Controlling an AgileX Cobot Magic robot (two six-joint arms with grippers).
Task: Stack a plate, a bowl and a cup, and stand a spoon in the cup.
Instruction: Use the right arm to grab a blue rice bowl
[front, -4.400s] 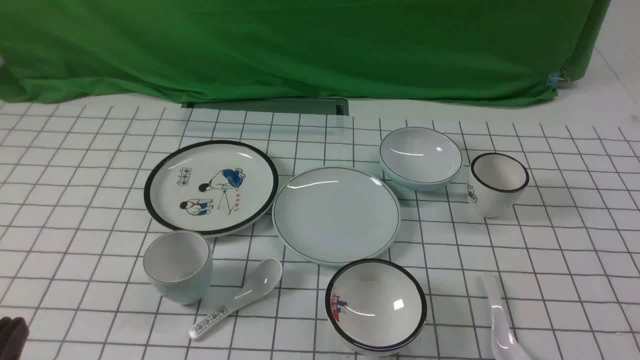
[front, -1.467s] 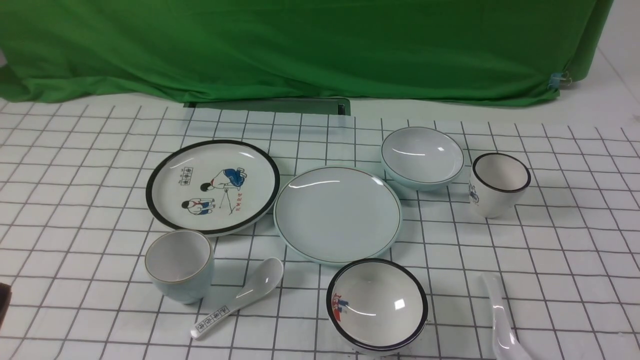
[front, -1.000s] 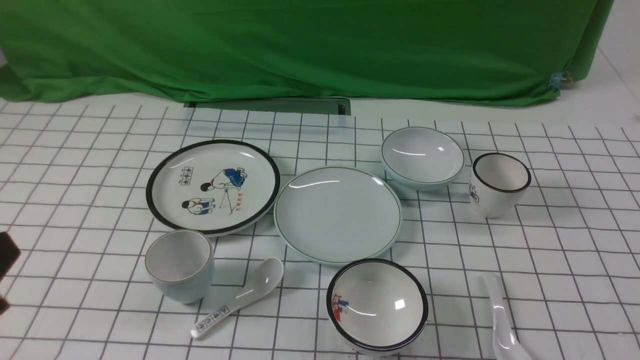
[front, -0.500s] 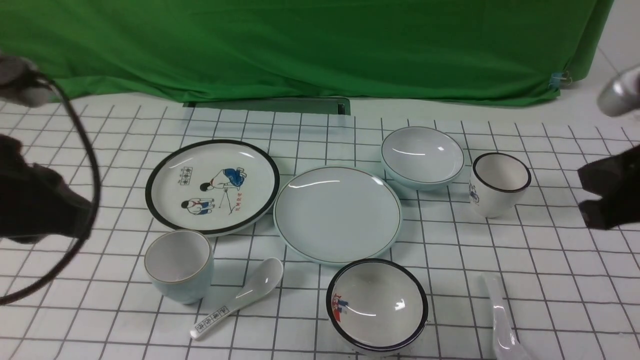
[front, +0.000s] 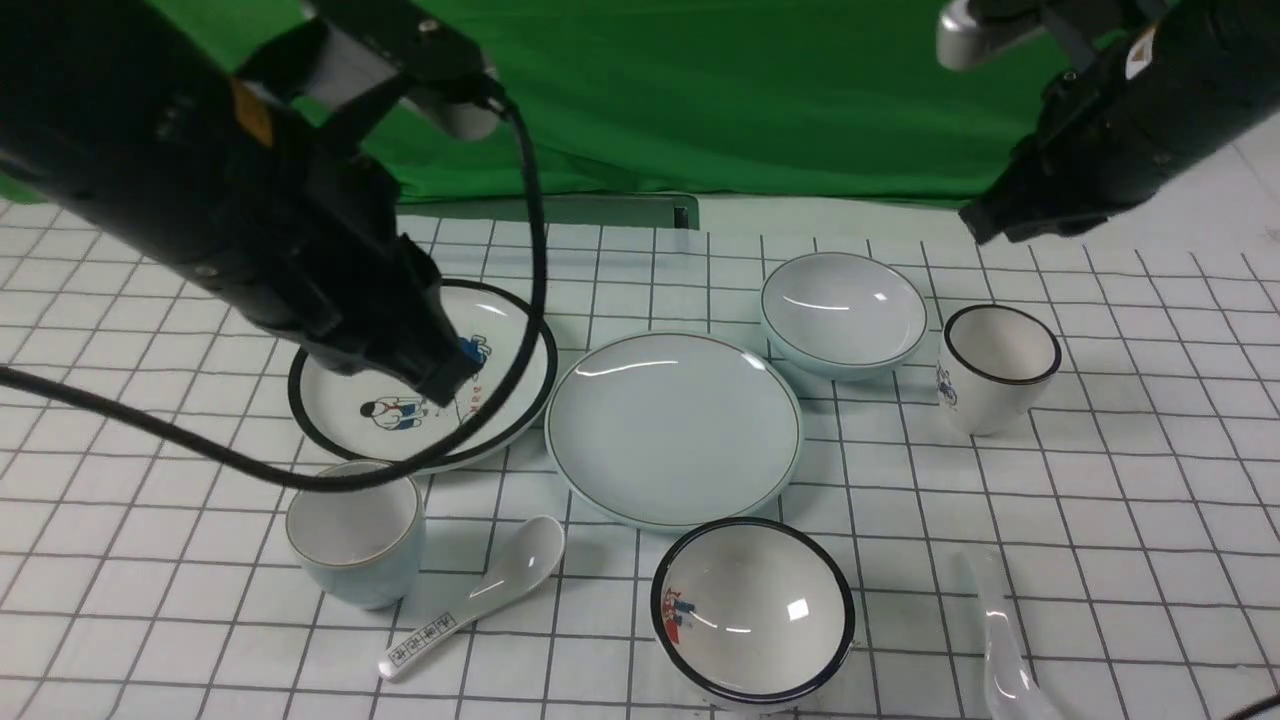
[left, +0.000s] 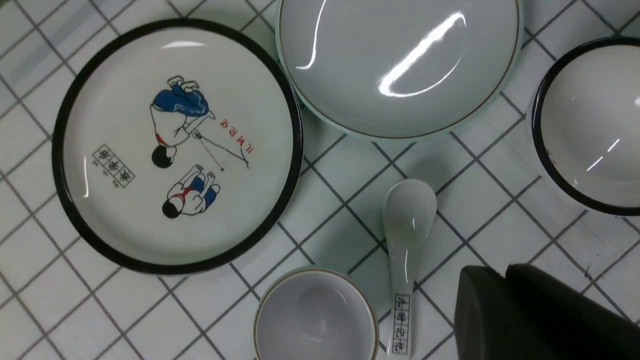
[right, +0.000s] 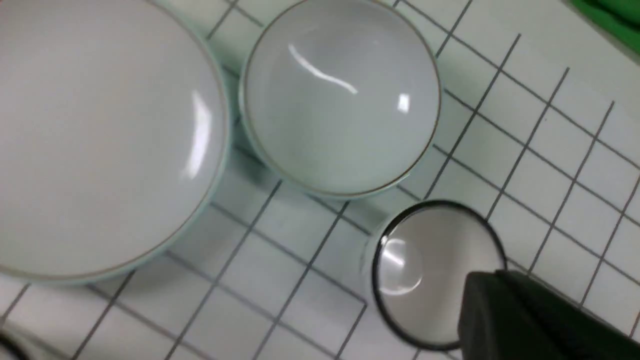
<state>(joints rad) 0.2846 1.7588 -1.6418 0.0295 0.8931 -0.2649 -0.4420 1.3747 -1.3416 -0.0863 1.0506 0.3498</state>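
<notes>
Left arm: the left gripper (front: 440, 382) is hung over the figured plate (front: 395, 412), jaws clenched, nothing held. The far-left part of that plate is hidden by the arm in the front view. A black cable (front: 530, 200) is looped down across the plate, to just above the cup's rim as seen from the front.

Near left: the cup (front: 352, 545) is stood upright on the table (front: 1150, 500), empty. The printed spoon (front: 480, 595) is laid just beside it, scoop toward the plate (front: 672, 428).

Centre: the plate is set flat, bare. Its rim is close to the figured plate's rim; contact cannot be told. The black-rimmed bowl (front: 752, 610) is placed just in front of it.

Right of centre: the bowl (front: 842, 312) is set just behind the plate's far-right rim, empty. The black-rimmed cup (front: 995, 365) is stood near the bowl, to its right.

Near right: the spoon (front: 1000, 640) is laid alone, handle pointing away, scoop cut by the frame's lower edge.

Right arm: the right gripper (front: 985, 225) is held high, above and behind the black-rimmed cup, jaws clenched, nothing held.

Open room: bare grid is seen left of the cup, right of the black-rimmed cup, and along the far strip before the green cloth (front: 700, 100).

Count: two plates, two bowls, two cups, two spoons, two arms.
</notes>
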